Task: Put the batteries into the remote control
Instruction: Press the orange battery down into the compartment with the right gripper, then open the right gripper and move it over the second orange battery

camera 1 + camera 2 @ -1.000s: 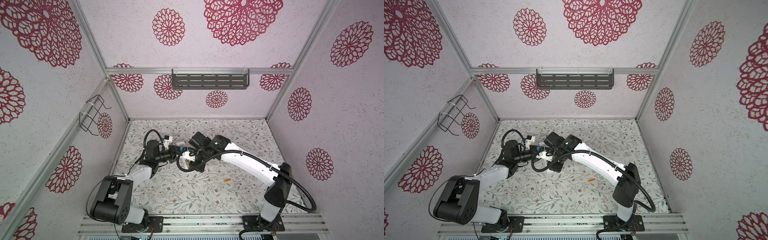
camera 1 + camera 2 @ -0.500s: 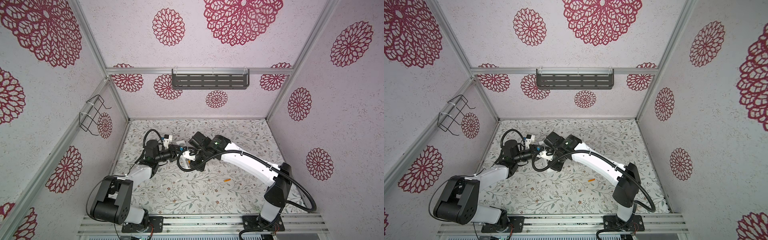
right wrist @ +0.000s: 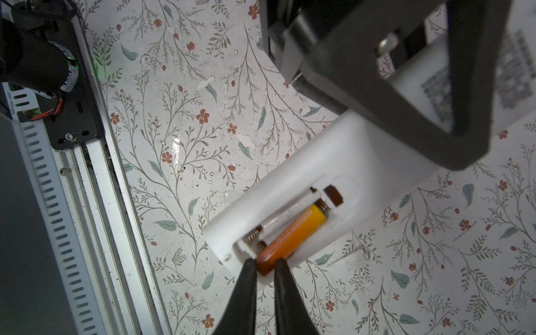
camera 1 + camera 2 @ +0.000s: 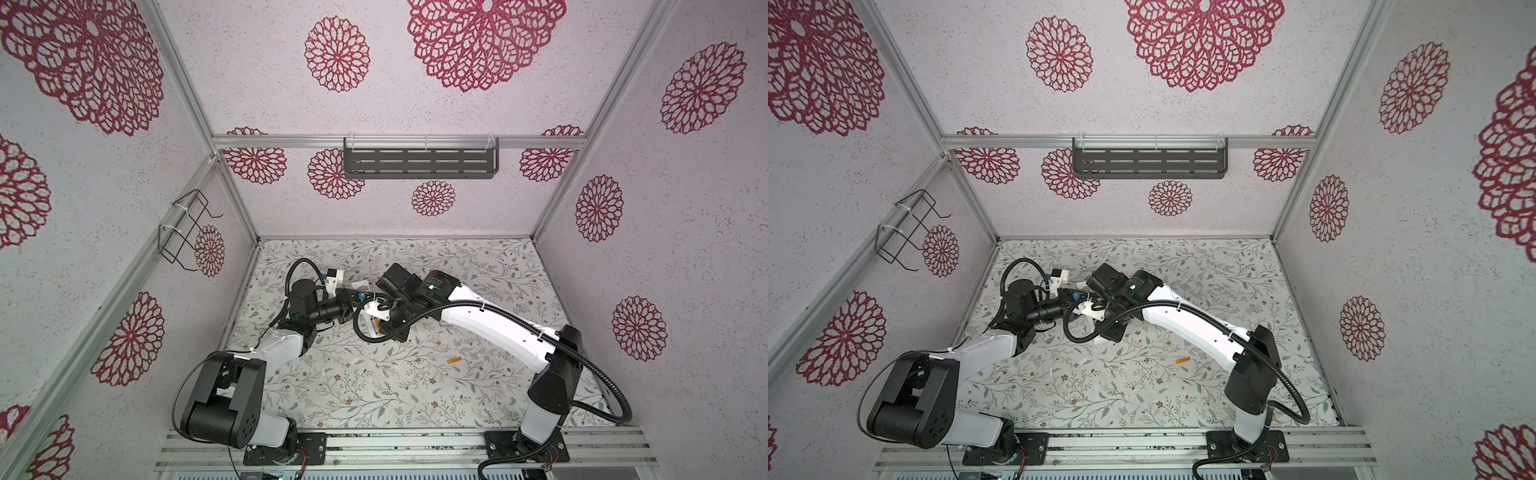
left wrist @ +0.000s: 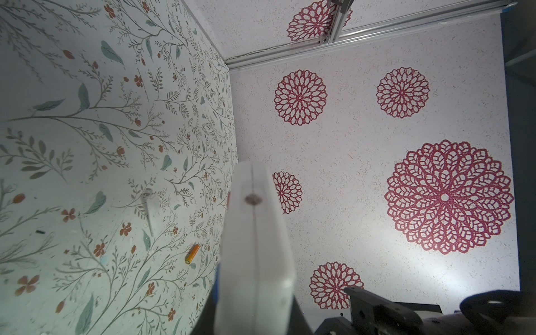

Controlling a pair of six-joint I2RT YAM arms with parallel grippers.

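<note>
Right gripper, nearly closed, pinches the first battery, half-seated in the remote control that the left gripper clamps. Next move probably calls for pressing it flat, then fetching the second battery, at four o'clock from the remote.

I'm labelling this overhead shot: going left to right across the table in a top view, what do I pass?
First the left arm's base → remote control → loose battery → right arm's base.
</note>
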